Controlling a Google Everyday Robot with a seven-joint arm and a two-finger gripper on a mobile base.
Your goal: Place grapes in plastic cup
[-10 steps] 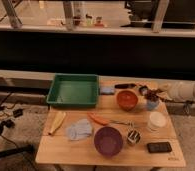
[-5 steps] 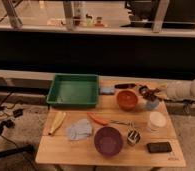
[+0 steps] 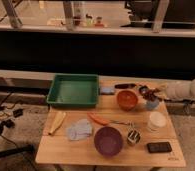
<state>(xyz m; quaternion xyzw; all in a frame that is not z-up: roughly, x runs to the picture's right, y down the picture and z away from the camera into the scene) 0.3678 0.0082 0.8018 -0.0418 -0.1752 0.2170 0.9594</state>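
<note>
Near the right edge of the bench we see the gripper (image 3: pixel 152 93) clamped on the grapes (image 3: pixel 148 92), just above the plastic cup (image 3: pixel 152 104) (beside the orange bowl (image 3: pixel 126 99)); the cup lies straight below.

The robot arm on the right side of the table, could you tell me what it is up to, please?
The arm reaches in from the right, its gripper above the plastic cup, next to the orange bowl. The grapes appear to be at the gripper, just over the cup and not yet inside it.
</note>
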